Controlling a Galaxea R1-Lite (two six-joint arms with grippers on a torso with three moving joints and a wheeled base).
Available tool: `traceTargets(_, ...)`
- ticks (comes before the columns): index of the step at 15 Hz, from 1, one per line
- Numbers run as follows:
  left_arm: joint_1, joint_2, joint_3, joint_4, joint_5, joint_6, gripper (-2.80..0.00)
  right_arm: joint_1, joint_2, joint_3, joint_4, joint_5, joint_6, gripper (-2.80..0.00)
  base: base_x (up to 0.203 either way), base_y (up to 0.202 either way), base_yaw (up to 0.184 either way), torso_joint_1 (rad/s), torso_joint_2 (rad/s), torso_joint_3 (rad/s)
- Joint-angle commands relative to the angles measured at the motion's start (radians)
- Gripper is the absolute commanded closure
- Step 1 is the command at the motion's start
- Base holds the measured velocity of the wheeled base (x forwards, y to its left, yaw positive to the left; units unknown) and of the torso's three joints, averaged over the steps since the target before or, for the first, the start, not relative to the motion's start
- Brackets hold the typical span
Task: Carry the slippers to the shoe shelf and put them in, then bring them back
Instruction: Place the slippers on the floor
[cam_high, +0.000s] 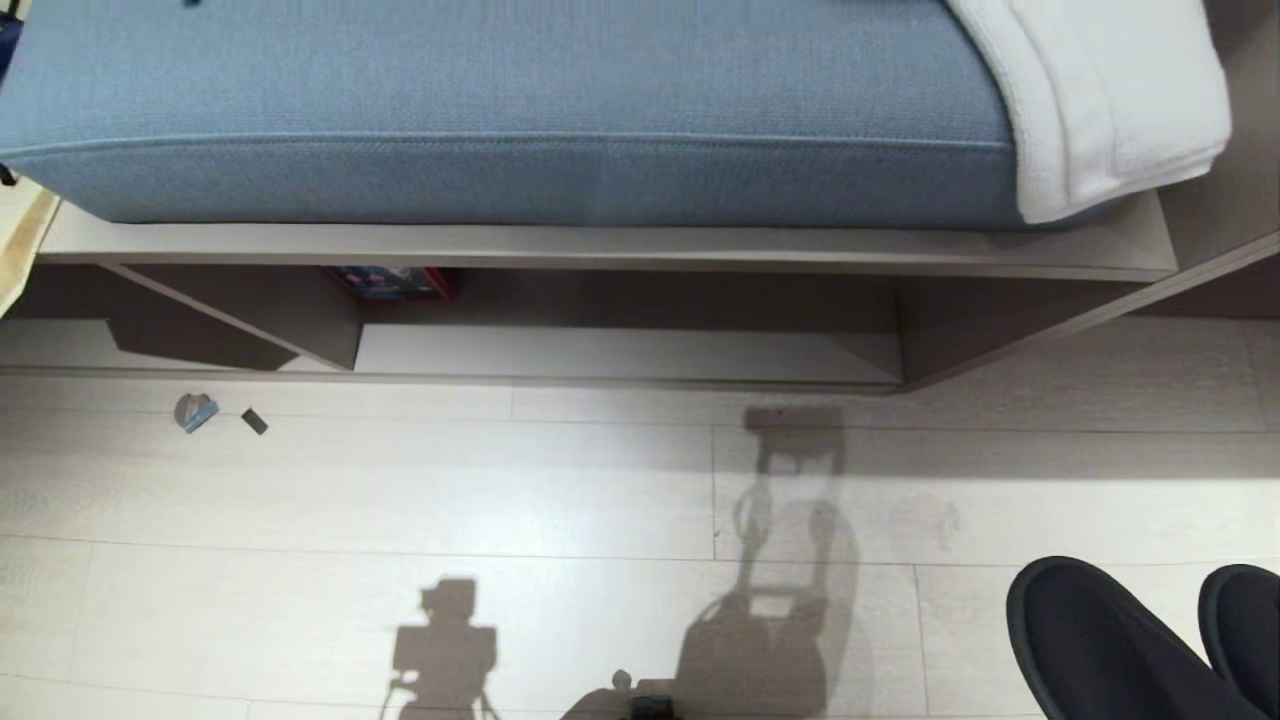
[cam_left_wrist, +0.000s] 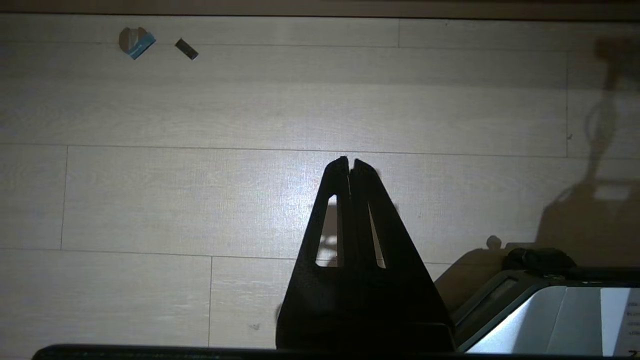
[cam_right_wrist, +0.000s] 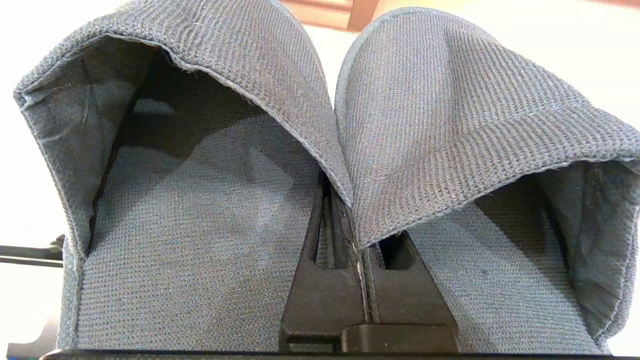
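From the head view, the shoe shelf (cam_high: 620, 262) runs across the far side of the pale wood floor (cam_high: 560, 480). Its top board carries a blue cushion (cam_high: 500, 110) with a white towel (cam_high: 1110, 90) draped over the right end. Below, a divider (cam_high: 290, 315) splits two floor-level compartments; a red and blue box (cam_high: 392, 282) sits deep in the right one. Two small scraps (cam_high: 215, 414) lie on the floor near the left compartment. The slippers' (cam_high: 1120, 640) dark toes show at the near right corner.

In the left wrist view, the left gripper (cam_left_wrist: 350, 162) hangs over bare floor, its fingers pressed together on nothing.

In the right wrist view, the right gripper (cam_right_wrist: 357, 245) has its fingers pinched tight on the touching inner edges of the two grey-blue slippers (cam_right_wrist: 425, 125), which hang side by side.
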Motion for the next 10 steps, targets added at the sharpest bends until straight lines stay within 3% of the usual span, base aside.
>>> traceTargets(1,0.0,0.001,0.0,0.0,0.0,-0.001,0.0,0.0,0.003,0.0,0.0,0.0,-0.001,0.0,0.0,0.0,0.0,0.001,0.0,0.215)
traceTargets(10,0.0,0.001,0.0,0.0,0.0,-0.001,0.0,0.0,0.003,0.0,0.0,0.001,-0.001,0.0,0.0,0.0,0.0,0.004,0.0,0.204)
